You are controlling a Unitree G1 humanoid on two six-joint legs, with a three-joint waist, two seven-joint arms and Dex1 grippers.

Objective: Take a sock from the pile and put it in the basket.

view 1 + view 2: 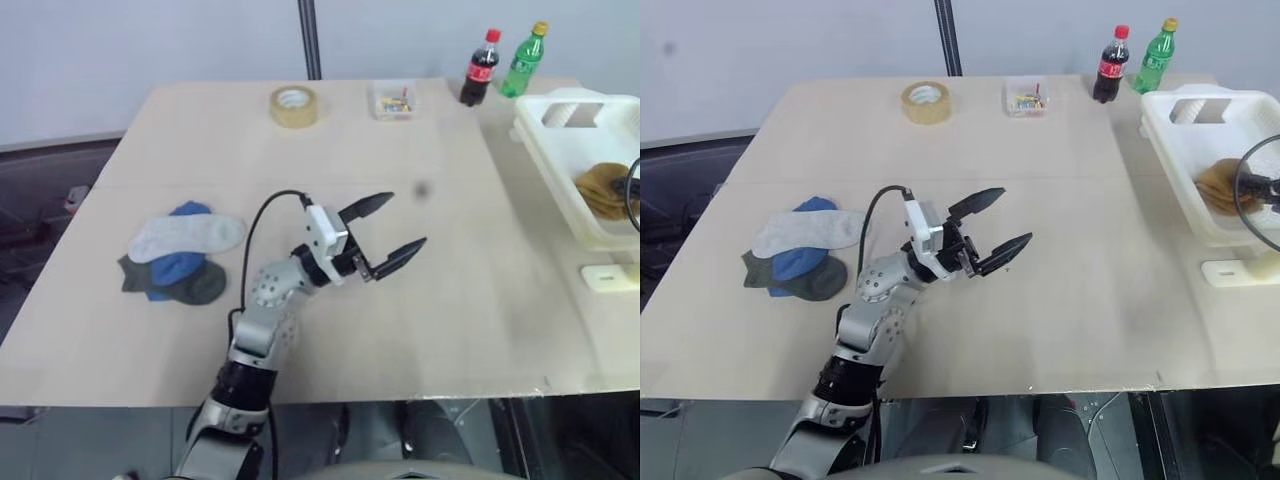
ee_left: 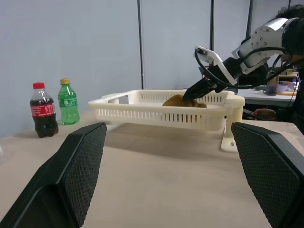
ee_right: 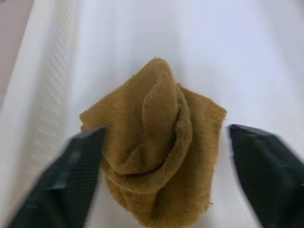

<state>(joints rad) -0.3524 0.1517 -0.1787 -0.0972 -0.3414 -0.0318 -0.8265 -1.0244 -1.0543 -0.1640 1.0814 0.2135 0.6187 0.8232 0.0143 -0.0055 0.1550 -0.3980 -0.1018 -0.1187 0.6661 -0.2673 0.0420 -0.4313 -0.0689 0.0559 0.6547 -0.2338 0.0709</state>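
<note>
Right claw (image 3: 164,178) over crumpled knit sock (image 3: 154,152)

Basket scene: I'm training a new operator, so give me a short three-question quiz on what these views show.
1. True or false: the mustard sock lies in the basket.
2. Which colour is missing from the pile? A) blue B) light grey C) mustard
3. How do the jaws of the left pincer stand?

Key: 1 true. 2 C. 3 open, with nothing between them, above the table.

The right pincer is open too, either side of the sock.
</note>
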